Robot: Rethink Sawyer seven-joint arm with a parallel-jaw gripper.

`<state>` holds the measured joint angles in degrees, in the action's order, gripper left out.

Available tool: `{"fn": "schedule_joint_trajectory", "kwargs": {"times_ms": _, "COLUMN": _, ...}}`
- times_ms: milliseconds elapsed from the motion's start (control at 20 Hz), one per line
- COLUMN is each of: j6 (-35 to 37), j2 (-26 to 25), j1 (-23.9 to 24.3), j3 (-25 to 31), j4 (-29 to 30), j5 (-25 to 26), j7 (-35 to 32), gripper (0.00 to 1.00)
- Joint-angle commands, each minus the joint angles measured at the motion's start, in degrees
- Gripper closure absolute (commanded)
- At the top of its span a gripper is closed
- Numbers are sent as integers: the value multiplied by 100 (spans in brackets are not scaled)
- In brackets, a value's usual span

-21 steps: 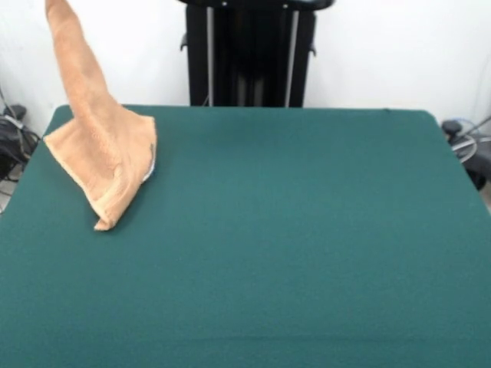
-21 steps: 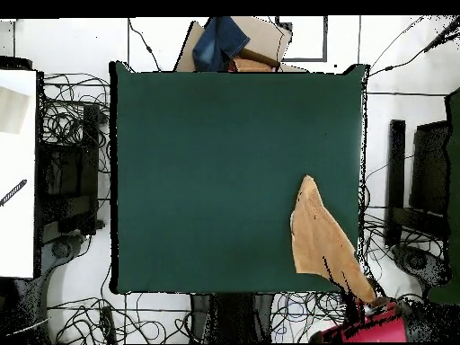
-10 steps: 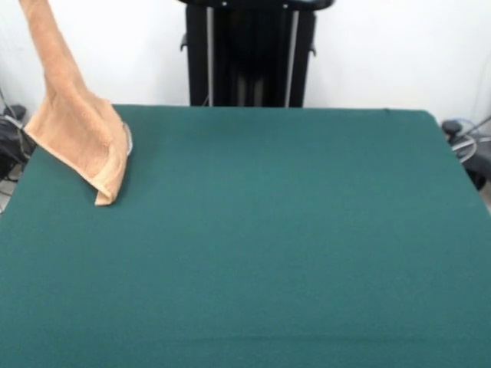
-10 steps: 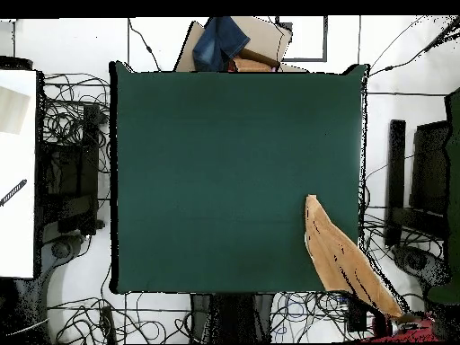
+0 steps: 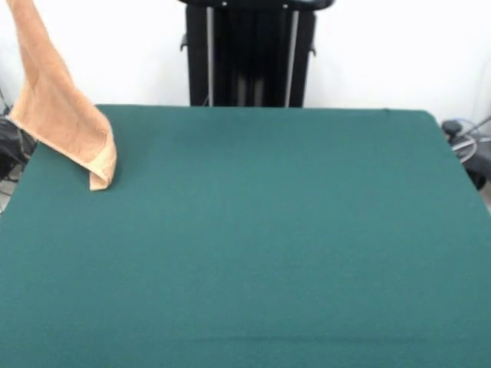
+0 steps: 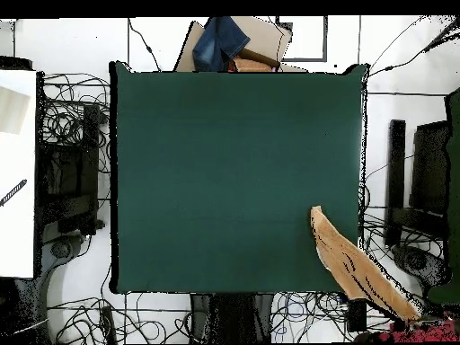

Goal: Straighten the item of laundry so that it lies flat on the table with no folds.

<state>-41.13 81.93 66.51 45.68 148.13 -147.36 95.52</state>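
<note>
Towel point(image 5: 63, 115) top end cut off by the front view's upper edge. Overhead: its far end runs past the bench point(image 6: 225, 180) corner into clutter; only a red sliver of arm point(image 6: 418, 334) shows. Pincer can't be made out.

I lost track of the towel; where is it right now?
The towel hangs lifted at the front view's upper left, its lowest corner over the table near the left edge; overhead, it stretches past the table's lower-right corner.
</note>
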Motion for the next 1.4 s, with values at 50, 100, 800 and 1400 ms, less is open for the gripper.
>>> {"fn": "schedule_joint_trajectory", "kwargs": {"times_ms": 50, "j6": -991, "j2": 189, "j1": -262, "j3": -206, "j4": -706, "j5": -528, "j7": 969, "gripper": 100}}
{"fn": "schedule_joint_trajectory", "kwargs": {"times_ms": 100, "j6": -1085, "j2": 215, "j1": -330, "j3": -228, "j4": -756, "j5": -553, "j7": 961, "gripper": 100}}
{"fn": "schedule_joint_trajectory", "kwargs": {"times_ms": 800, "j6": -645, "j2": 271, "j1": -2032, "j3": -648, "j4": -150, "j5": -472, "j7": -983, "gripper": 100}}
{"fn": "schedule_joint_trajectory", "kwargs": {"times_ms": 1400, "j6": 599, "j2": -627, "j1": -3602, "j3": -1467, "j4": 522, "j5": 1164, "j7": -4903, "gripper": 100}}
